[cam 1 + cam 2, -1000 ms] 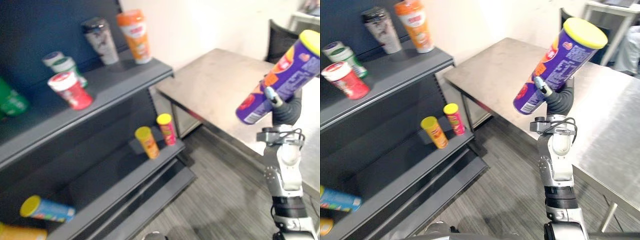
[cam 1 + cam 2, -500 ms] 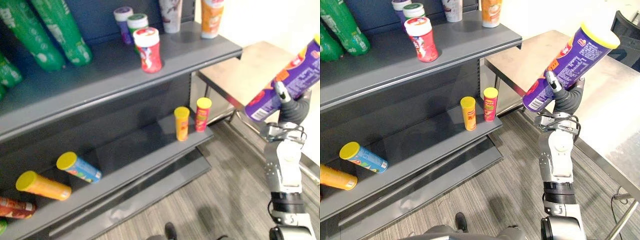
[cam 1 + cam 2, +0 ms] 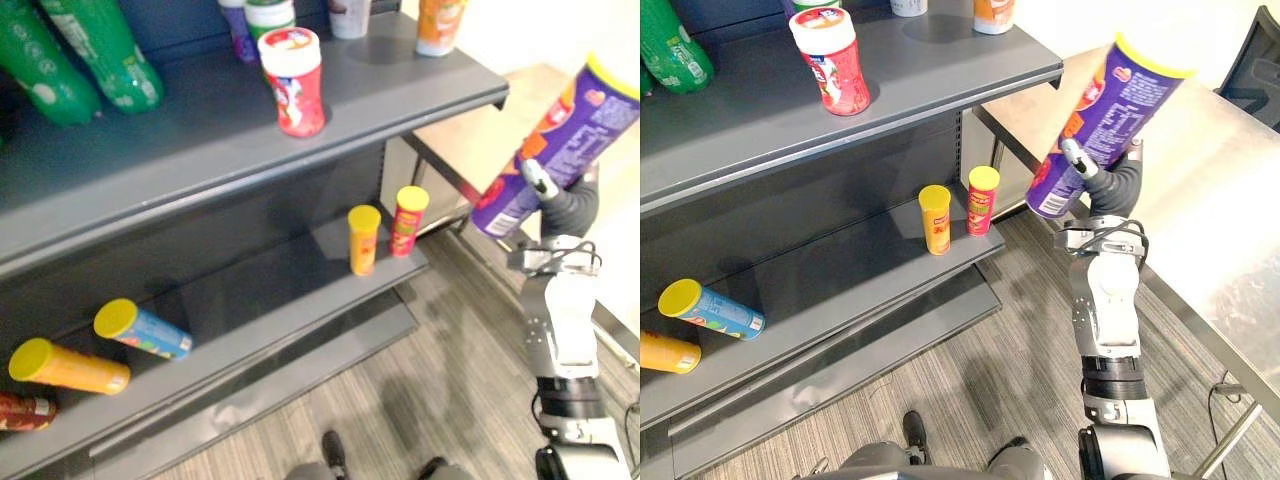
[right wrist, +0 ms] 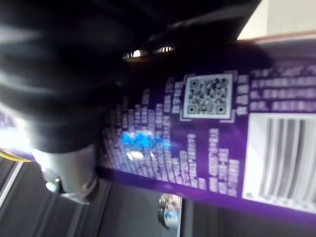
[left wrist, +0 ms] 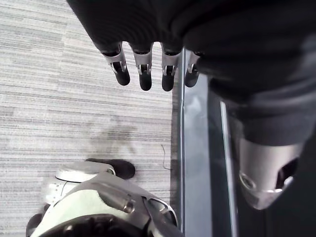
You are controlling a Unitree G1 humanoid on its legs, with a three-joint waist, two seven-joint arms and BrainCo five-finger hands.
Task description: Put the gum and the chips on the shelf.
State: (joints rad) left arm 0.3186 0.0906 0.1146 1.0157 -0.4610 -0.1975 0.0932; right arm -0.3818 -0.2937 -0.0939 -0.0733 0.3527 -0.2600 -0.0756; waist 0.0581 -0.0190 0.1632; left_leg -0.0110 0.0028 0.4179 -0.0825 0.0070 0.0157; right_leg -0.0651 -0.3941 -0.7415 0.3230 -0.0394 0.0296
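Right hand (image 3: 1112, 185) is up high, fingers and thumb wrapped tight round the purple chips can (image 3: 1100, 125). The can has a yellow lid and is tilted, lid end uppermost and leaning away from the shelf (image 3: 940, 70). It hangs in the air just off the shelf's right end, over the floor (image 3: 970, 380), between the shelf and the steel table (image 3: 1220, 180), touching neither. The right wrist view has the purple label hard up against the hand.

On the upper board, a red canister (image 3: 830, 60) with a white lid stands near the front edge. There are green bottles (image 3: 100, 45) off to the left and an orange can (image 3: 440, 25) at the back right corner, with a few more containers along the back.

On the lower board, 2 small cans stand upright side by side at the right end, 1 yellow-orange (image 3: 935, 218) and 1 red with a yellow lid (image 3: 982, 200). These are the nearest things to the held can on that level. Well to the left, a blue can (image 3: 710, 308) stands upright, and an orange can (image 3: 665, 352) stands beyond it. The stretch of board between those and the 2 small cans is bare.

Left hand (image 5: 144, 69) hangs low, fingers straight and relaxed, holding nothing, above the grey floor beside the shelf's base.
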